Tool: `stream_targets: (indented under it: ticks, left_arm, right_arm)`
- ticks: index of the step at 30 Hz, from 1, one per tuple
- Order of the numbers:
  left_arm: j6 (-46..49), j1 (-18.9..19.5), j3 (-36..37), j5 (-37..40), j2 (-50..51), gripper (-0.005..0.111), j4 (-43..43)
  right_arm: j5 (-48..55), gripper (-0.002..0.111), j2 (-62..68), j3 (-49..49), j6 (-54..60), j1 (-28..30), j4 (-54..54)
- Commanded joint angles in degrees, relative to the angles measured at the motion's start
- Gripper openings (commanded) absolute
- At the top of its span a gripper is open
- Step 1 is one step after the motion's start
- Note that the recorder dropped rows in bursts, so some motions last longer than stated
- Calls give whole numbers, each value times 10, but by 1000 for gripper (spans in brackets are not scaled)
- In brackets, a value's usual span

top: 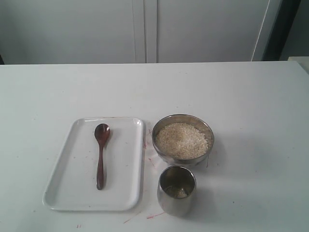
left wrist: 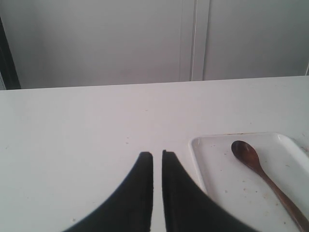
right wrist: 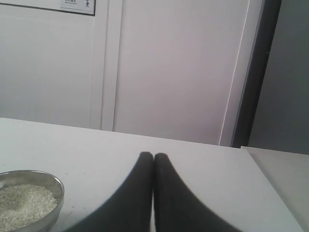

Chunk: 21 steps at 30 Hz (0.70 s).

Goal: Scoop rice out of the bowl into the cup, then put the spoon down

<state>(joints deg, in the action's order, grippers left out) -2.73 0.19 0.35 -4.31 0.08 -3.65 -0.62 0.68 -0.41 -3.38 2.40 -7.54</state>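
The dark wooden spoon lies lengthwise on a white tray, oval end toward the far side. To its right, the wide steel bowl is heaped with rice. The small steel cup stands just in front of the bowl, a few grains at its bottom. Neither gripper shows in the exterior view. My left gripper hovers over bare table beside the tray and spoon, fingers almost together, holding nothing. My right gripper is shut and empty, away from the bowl and rice.
The white table stretches wide behind and to the right of the objects. Pale cabinet doors stand behind its far edge. Small pink marks dot the table near the tray's front right corner.
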Motion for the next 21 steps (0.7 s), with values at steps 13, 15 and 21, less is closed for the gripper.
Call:
stream_targets:
  ticks: [13, 15, 21]
  left_arm:
    - [-1, -4, -3, -2, -1, 14, -2]
    - [-1, -4, -3, -2, -1, 14, -2]
    - [-1, -4, -3, -2, -1, 14, -2]
  right_arm:
    - [53, 0, -1, 4, 29, 4, 0]
    - [55, 0, -1, 4, 29, 4, 0]
    - [55, 0, -1, 4, 29, 4, 0]
